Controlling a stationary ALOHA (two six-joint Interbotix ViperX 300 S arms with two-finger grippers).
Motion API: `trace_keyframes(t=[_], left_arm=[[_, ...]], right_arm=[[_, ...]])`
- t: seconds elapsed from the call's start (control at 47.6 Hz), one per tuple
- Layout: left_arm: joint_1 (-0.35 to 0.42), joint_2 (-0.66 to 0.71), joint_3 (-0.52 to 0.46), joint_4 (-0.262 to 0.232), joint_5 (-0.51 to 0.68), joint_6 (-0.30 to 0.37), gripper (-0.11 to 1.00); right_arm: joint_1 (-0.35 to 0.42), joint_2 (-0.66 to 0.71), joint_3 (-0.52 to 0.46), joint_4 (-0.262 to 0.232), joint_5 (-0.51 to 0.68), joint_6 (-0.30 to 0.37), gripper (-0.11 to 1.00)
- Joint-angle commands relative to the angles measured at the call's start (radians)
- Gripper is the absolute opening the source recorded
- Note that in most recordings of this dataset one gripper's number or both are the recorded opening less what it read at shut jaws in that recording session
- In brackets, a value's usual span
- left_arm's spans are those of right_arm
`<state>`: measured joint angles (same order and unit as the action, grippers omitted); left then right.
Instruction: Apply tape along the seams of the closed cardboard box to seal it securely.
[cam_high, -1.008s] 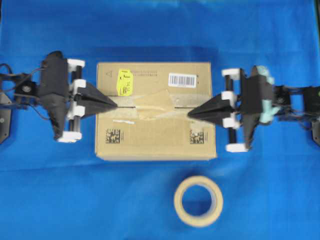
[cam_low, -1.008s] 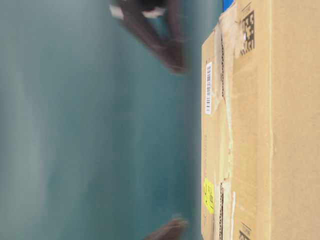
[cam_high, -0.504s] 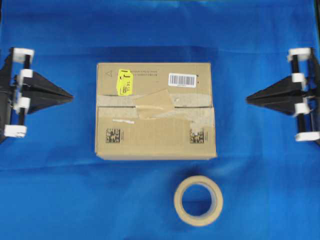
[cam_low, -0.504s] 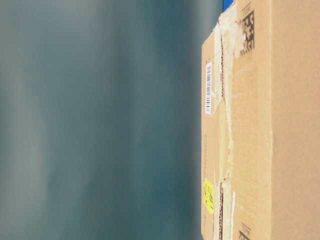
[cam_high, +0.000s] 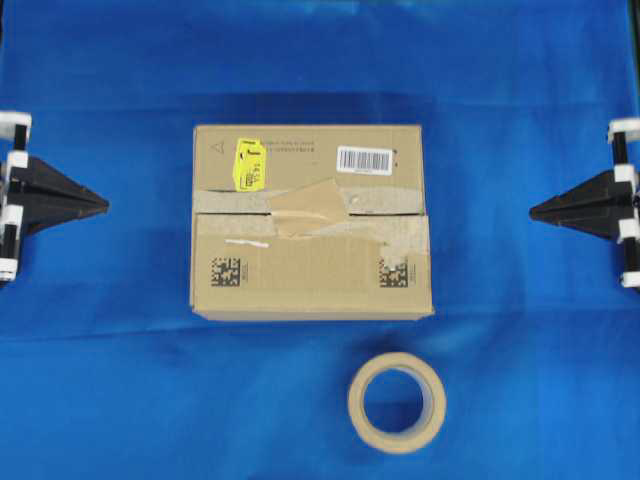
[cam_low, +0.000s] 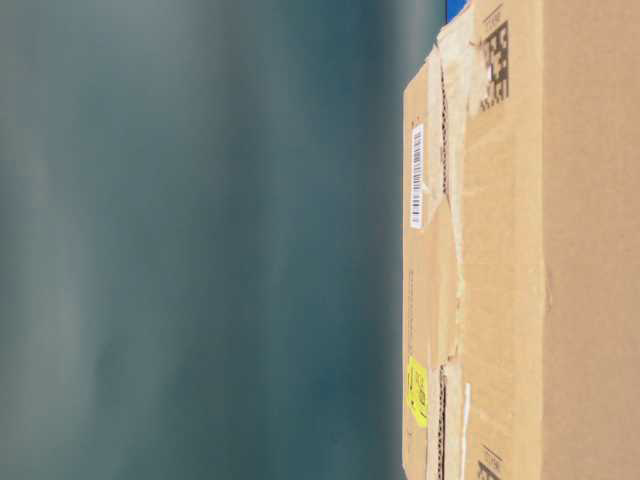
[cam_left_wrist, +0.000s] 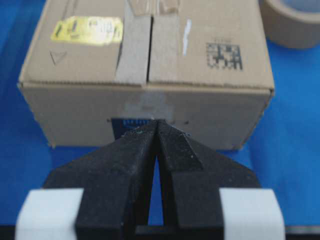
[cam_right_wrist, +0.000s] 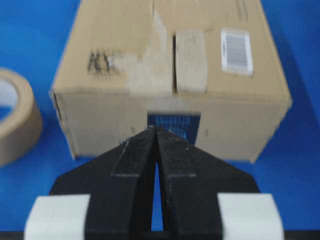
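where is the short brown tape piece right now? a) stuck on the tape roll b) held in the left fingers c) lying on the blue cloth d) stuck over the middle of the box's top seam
d: the tape lies slightly crooked across the seams mid-top of the cardboard box.

The cardboard box (cam_high: 311, 222) sits at centre, the tape (cam_high: 308, 207) on its top. The roll (cam_high: 397, 402) lies at five o'clock. The left gripper (cam_high: 100, 204) is at nine, the right gripper (cam_high: 537, 210) at three.

matt cardboard box (cam_high: 310, 275), glossy tape (cam_high: 308, 207), blue cloth (cam_high: 120, 380)

Closed cardboard box (cam_high: 310, 270), tape (cam_high: 308, 207) across seams (cam_high: 385, 213)
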<state>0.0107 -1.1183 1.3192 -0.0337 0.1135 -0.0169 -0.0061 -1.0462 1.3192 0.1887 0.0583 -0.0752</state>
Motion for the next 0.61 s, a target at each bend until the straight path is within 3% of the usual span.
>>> trace_keyframes(t=[0.0,0.588], left_arm=[[0.003,0.006,-0.002,0.002,-0.005,-0.002,0.00],[0.002,0.008,0.011,0.002,-0.012,-0.002,0.00]], right_arm=[[-0.005,0.023,-0.006,0.003,-0.017,0.002,0.01],[-0.005,0.035,-0.003,0.003,-0.026,0.002,0.01]])
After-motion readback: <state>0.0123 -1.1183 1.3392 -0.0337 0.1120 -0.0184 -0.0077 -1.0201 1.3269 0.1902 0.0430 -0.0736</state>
